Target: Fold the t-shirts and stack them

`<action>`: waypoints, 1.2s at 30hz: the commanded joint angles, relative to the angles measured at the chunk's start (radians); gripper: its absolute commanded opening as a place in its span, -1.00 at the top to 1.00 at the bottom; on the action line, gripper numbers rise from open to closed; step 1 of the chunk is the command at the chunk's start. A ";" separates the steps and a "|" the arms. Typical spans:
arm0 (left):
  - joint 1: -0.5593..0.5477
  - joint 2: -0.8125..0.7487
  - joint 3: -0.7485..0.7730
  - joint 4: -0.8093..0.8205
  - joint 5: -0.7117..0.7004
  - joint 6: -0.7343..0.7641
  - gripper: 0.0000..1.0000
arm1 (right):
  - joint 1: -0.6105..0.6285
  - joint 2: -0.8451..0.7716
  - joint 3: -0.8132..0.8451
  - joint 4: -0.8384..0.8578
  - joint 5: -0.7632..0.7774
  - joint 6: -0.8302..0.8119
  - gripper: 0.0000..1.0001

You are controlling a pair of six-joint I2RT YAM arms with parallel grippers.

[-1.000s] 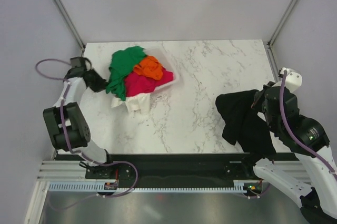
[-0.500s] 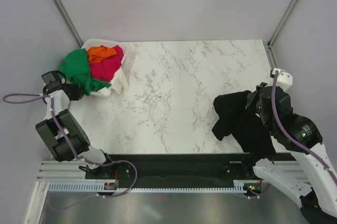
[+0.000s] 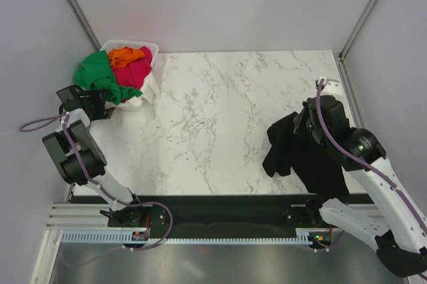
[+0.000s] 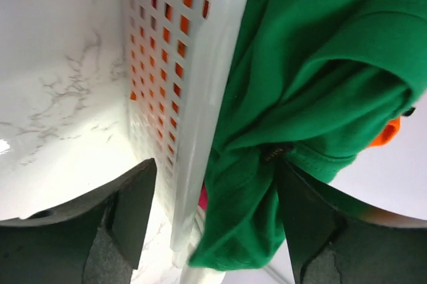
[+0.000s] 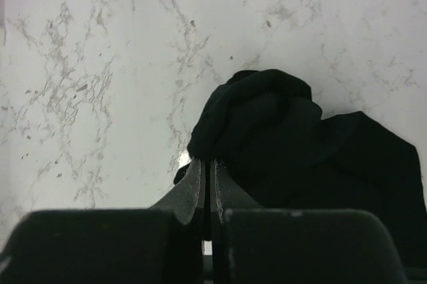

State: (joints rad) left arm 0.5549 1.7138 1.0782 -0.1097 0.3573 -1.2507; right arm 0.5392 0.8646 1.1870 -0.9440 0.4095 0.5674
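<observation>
The black t-shirt (image 3: 297, 157) hangs bunched over the table's right side, with my right gripper (image 3: 299, 124) shut on a fold of it. In the right wrist view the shut jaws (image 5: 207, 162) pinch the black t-shirt (image 5: 280, 137) well above the marble. The green t-shirt (image 3: 97, 76), orange t-shirt (image 3: 127, 56) and pink-red t-shirt (image 3: 137, 74) are piled in the white slotted basket (image 3: 148, 47) at the far left corner. My left gripper (image 3: 101, 107) is open there. Its fingers (image 4: 133, 211) straddle the basket wall (image 4: 193, 64) and the draped green t-shirt (image 4: 313, 64) without gripping.
The marble table (image 3: 220, 111) spreads between the basket and the black t-shirt. Grey walls and frame posts close in the far corners. The basket sits tight against the left wall.
The basket of t-shirts has slid from mid-table into the far left corner with my left gripper, which has now opened. My right gripper carried the black t-shirt slightly left.
</observation>
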 commanded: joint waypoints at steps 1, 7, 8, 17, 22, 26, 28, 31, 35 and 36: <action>0.002 0.046 0.060 0.043 0.193 -0.020 -0.61 | 0.001 0.098 0.085 0.071 -0.154 -0.047 1.00; 0.004 -0.112 0.015 -0.097 0.216 0.135 -0.72 | 0.008 0.423 0.419 0.100 -0.394 -0.090 1.00; 0.004 -0.137 0.011 -0.144 0.218 0.158 -0.72 | 0.019 0.459 0.486 0.100 -0.444 -0.096 1.00; 0.011 -0.466 -0.103 -0.203 0.279 0.232 -0.62 | 0.039 0.725 1.355 0.068 -0.706 -0.218 1.00; 0.010 -0.600 -0.089 -0.246 0.236 0.273 -0.60 | 0.039 0.338 0.795 0.195 -0.439 -0.343 1.00; 0.010 -0.699 -0.127 -0.258 0.227 0.297 -0.58 | 0.039 0.111 0.366 0.206 -0.038 -0.276 -0.26; 0.008 -0.736 -0.188 -0.263 0.232 0.303 -0.57 | 0.038 0.044 0.160 0.159 0.107 -0.165 -0.96; -0.004 -0.796 -0.282 -0.284 0.243 0.326 -0.56 | 0.013 0.079 0.048 0.001 0.155 -0.010 -0.96; -0.032 -0.865 -0.386 -0.330 0.224 0.378 -0.54 | 0.007 0.030 -0.050 -0.042 0.040 0.104 -0.96; -0.038 -0.879 -0.396 -0.337 0.215 0.384 -0.54 | 0.007 0.004 -0.067 0.002 -0.079 0.106 -0.96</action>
State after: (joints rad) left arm 0.5346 0.8787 0.7136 -0.4038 0.5827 -0.9478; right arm 0.5476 0.9607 1.1416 -0.9165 0.4156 0.5465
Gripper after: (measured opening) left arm 0.772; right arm 0.982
